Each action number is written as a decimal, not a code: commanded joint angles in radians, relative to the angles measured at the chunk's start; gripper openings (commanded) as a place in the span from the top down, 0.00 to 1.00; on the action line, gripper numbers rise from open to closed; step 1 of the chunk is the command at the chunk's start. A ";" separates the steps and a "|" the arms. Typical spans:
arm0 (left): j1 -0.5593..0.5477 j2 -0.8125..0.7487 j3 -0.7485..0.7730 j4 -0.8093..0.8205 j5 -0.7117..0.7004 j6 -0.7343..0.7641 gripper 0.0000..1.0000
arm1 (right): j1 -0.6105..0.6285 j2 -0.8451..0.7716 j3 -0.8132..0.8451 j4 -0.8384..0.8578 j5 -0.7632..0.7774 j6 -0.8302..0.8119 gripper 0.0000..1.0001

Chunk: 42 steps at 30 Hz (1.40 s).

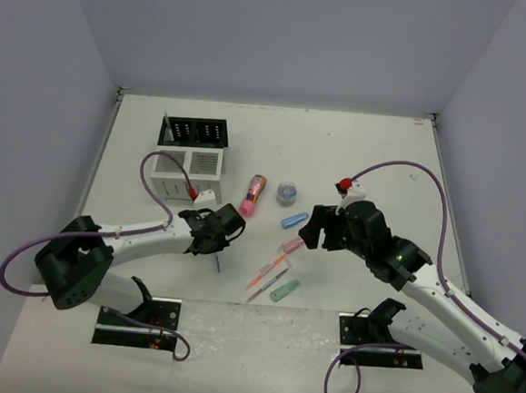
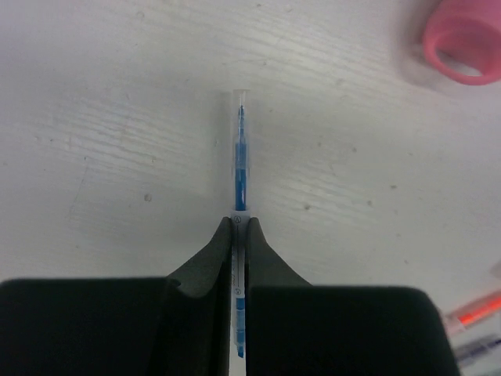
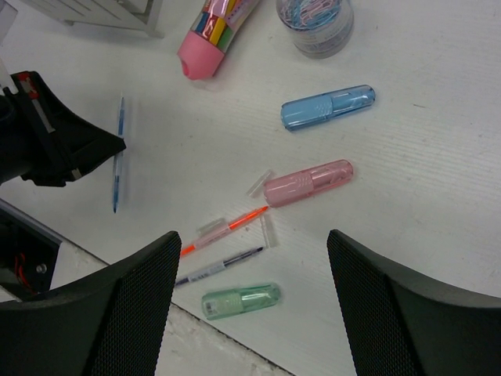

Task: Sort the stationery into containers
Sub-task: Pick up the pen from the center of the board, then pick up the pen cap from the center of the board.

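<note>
My left gripper [image 2: 240, 223] is shut on a thin blue pen [image 2: 239, 164] that lies flat on the table and sticks out ahead of the fingers; from above the pen [image 1: 217, 261] shows just below that gripper [image 1: 216, 234]. My right gripper [image 3: 252, 239] hangs open over loose stationery: an orange pen [image 3: 223, 231], a grey pen [image 3: 219, 268], a green capsule [image 3: 241, 301], a pink capsule [image 3: 309, 182] and a blue capsule [image 3: 329, 107]. Farther off lie a pink patterned tube [image 3: 215, 31] and a small round tub of clips. Nothing is between the right fingers.
The containers stand at the back left: a black slotted rack [image 1: 193, 132] joined to a white slatted box [image 1: 187, 174]. Clear pen caps [image 3: 268, 229] lie among the pens. A raised strip runs along the table's near edge [image 1: 263, 315].
</note>
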 commanded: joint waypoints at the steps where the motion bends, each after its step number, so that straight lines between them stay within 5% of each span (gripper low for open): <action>1: -0.016 -0.179 0.006 0.043 0.016 0.087 1.00 | 0.002 0.004 -0.008 0.040 -0.055 -0.024 0.22; 8: -0.020 -0.503 -0.012 0.239 0.107 0.425 1.00 | 0.006 0.109 0.005 -0.010 -0.069 -0.026 0.25; 12: -0.020 -0.575 0.071 0.222 0.117 0.570 1.00 | 0.027 0.208 0.044 -0.057 -0.087 -0.033 0.37; 16: -0.020 -0.622 0.137 0.184 0.118 0.678 1.00 | 0.058 0.279 0.072 -0.085 -0.016 -0.030 0.39; 28: -0.020 -0.833 0.076 0.115 0.000 0.728 1.00 | 0.103 0.389 0.157 -0.078 0.110 0.027 0.47; 38: -0.020 -0.936 0.073 -0.025 -0.082 0.709 1.00 | 0.114 0.398 0.113 0.114 0.170 0.248 0.55; 42: -0.020 -0.998 0.044 -0.021 -0.089 0.692 1.00 | 0.128 0.407 0.092 0.189 0.160 0.199 0.55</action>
